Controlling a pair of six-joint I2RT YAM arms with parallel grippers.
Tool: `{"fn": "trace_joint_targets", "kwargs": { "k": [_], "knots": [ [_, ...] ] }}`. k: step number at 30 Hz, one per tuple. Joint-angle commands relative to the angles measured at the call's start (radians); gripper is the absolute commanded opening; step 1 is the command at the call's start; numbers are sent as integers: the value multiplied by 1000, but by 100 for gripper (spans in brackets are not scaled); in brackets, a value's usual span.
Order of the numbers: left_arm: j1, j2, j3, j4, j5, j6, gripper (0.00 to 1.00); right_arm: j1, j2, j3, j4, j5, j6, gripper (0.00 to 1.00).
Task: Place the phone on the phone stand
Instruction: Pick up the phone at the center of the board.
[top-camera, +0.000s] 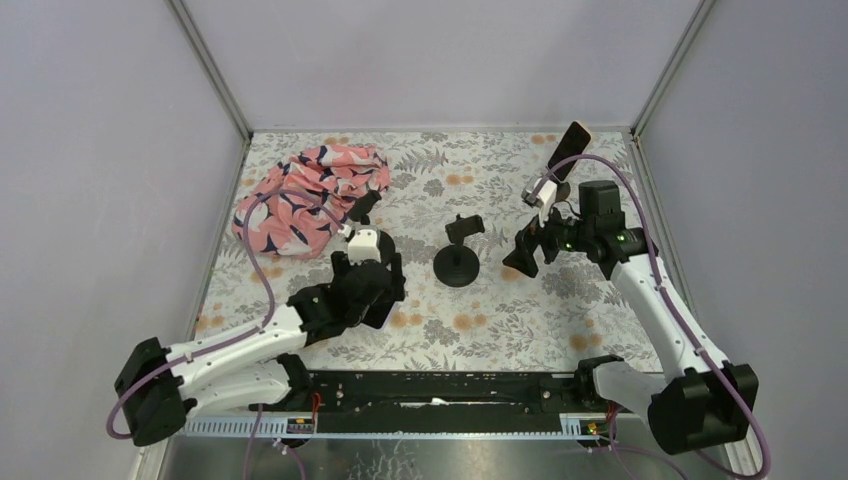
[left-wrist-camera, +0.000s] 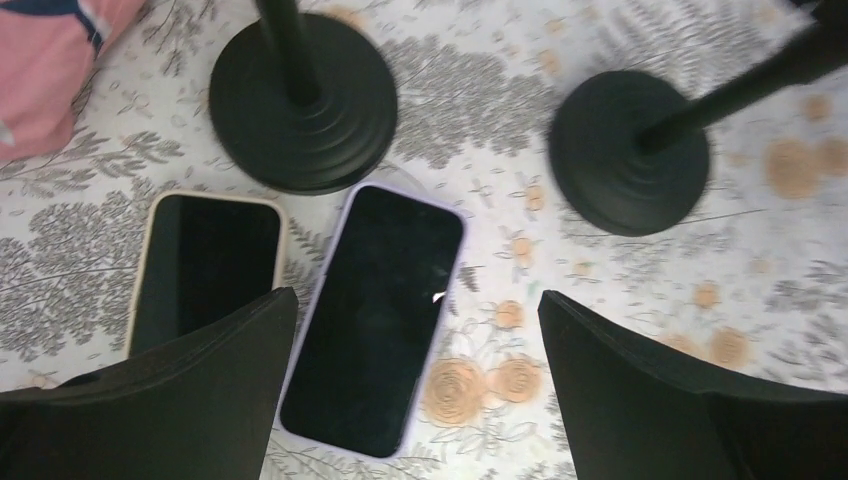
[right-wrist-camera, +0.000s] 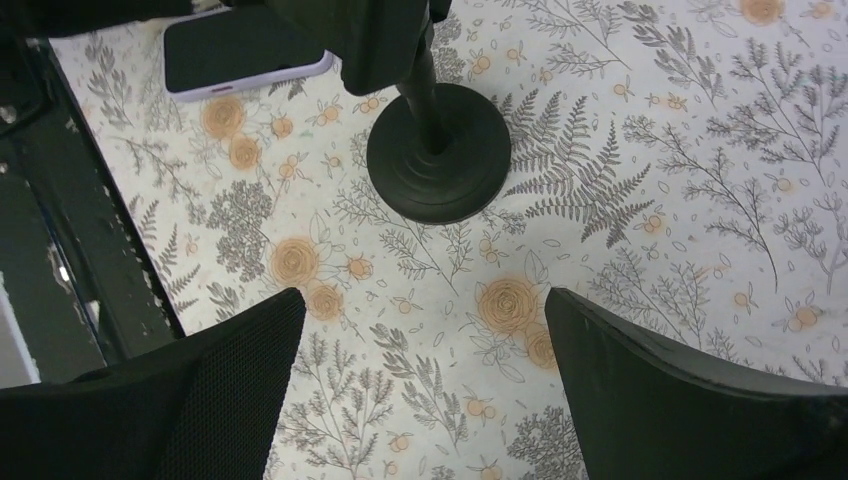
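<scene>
Left wrist view: the left gripper (left-wrist-camera: 415, 300) is seen spread wide with nothing between its fingers, hung over the lilac phone (left-wrist-camera: 375, 315). That phone lies flat and screen up on the table (left-wrist-camera: 480, 90), near the stand (left-wrist-camera: 630, 150) and to its left. A cream phone (left-wrist-camera: 205, 265) lies on the side of it away from the stand. The base of a second stand (left-wrist-camera: 303, 100) is at the lilac phone's far end; whether they touch cannot be told.

Right wrist view: the right gripper (right-wrist-camera: 422, 297) is likewise wide open and empty, held over bare table on the stand's right. The lilac phone is seen beyond the stand.

Top external view: the stand's cradle (top-camera: 465, 226) is empty. A third phone (top-camera: 570, 150) is propped up well to the stand's right, behind the right arm. A cloth (top-camera: 310, 195) lies well to the stand's left. The lilac phone is partly hidden under the left gripper.

The step in hand is judged to be the approach for the pick. Next, the left fingers must be lowered astride the lilac phone's long edges and closed. Being flat and thin, it will need a low grip.
</scene>
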Motion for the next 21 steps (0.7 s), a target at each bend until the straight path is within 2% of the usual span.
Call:
{"fn": "trace_joint_targets", "kwargs": {
  "k": [1,5,11,21],
  "knots": [
    [101,63,35,-35,132,70,99,-15,-32,-20,-44,37,121,100],
    [175,99,23,-18,230,111,99,-62,-24,-59,-42,-21,89,100],
    [247,223,30,22,368,167,99,-70,-79,-83,-43,45,43,100],
    [268,351,86,2,427,208,99,-72,-120,-108,-28,116,24,100]
  ]
}}
